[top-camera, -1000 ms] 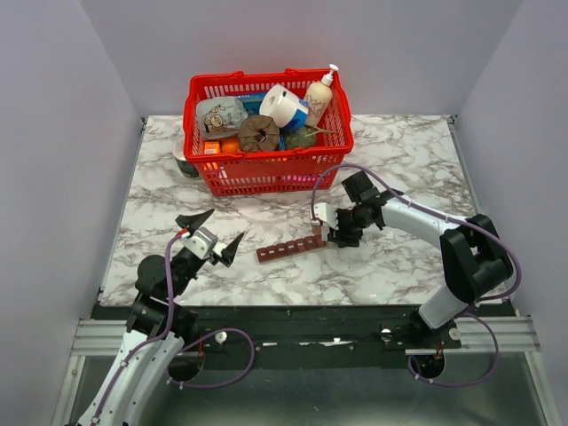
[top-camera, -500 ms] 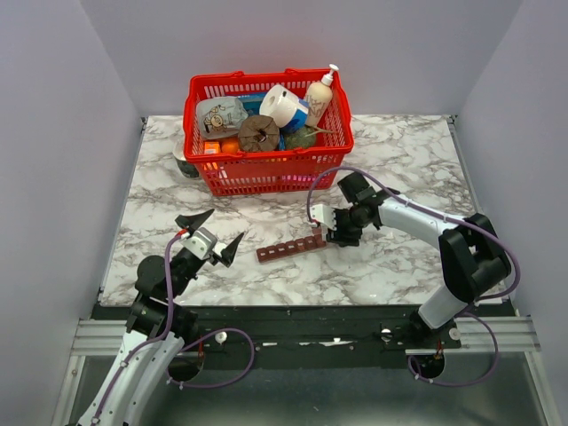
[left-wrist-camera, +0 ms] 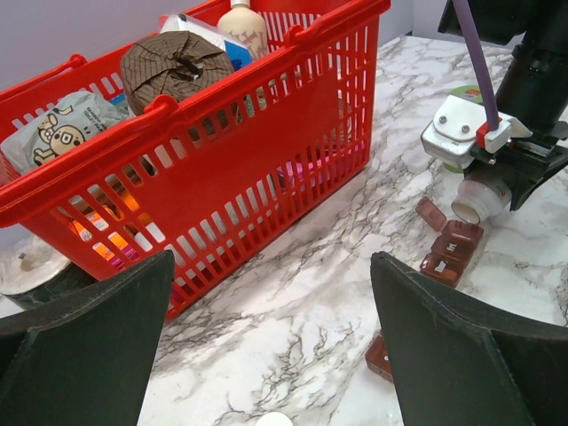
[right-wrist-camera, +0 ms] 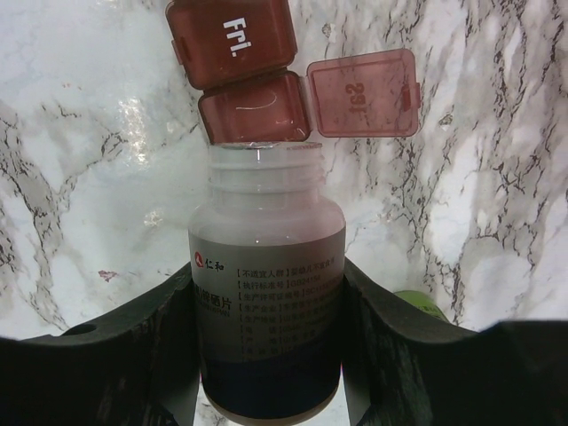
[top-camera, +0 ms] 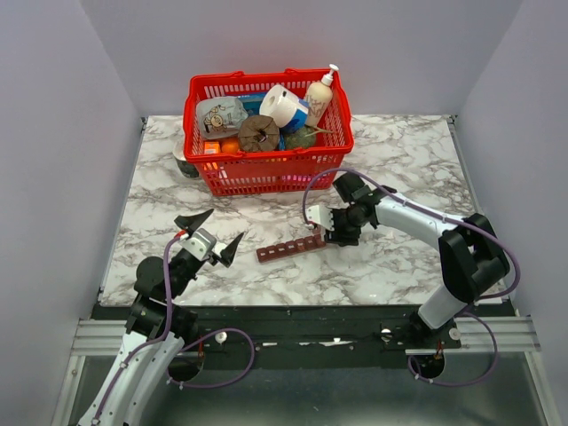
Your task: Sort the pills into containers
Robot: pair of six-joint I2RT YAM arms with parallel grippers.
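The containers are a dark-red pill strip (top-camera: 291,246) lying aslant at mid-table. In the right wrist view its end compartment (right-wrist-camera: 257,118) is open, with the lid (right-wrist-camera: 364,93) flipped to the right, and the neighbour marked "Fri." (right-wrist-camera: 232,40) is closed. My right gripper (top-camera: 339,231) is shut on a white pill bottle (right-wrist-camera: 268,293). The bottle is uncapped and tipped, with its mouth at the open compartment. I see no loose pills. My left gripper (top-camera: 213,233) is open and empty, left of the strip.
A big red mesh basket (top-camera: 266,133) full of groceries stands behind the strip. A dark can (top-camera: 185,164) sits at the basket's left corner. A small white round thing (left-wrist-camera: 273,419) lies under my left gripper. A green round thing (right-wrist-camera: 417,306) lies beside the bottle.
My right gripper with the bottle has stayed at the strip's right end. The left arm has not moved.
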